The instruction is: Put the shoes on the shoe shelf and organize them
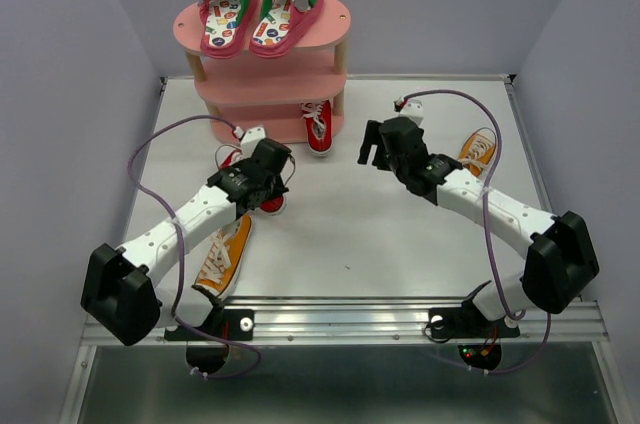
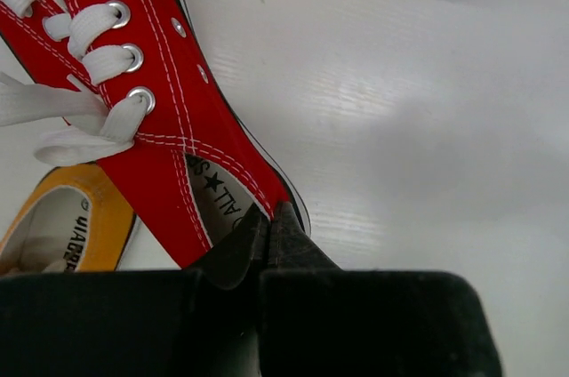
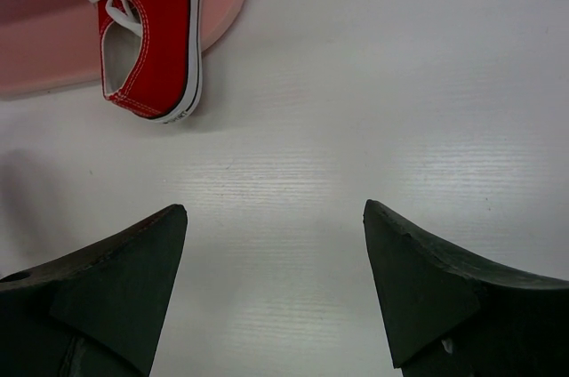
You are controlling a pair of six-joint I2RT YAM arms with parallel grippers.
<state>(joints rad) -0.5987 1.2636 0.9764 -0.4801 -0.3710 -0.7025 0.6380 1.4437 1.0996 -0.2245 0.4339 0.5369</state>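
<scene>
My left gripper (image 2: 271,220) is clenched on the heel wall of the red canvas sneaker with white laces (image 2: 169,119), just beside an orange sneaker (image 2: 67,226). My right gripper (image 3: 276,252) hangs spread. Next, I judge, comes letting go and re-gripping it for the pink three-tier shelf (image 1: 338,24), beside its mate (image 3: 160,30).

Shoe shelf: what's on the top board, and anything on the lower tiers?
Pink flip-flops lie side by side on the top board of the shoe shelf. One red sneaker sits on the bottom board, heel overhanging. The top board hides the middle tier's surface.
</scene>
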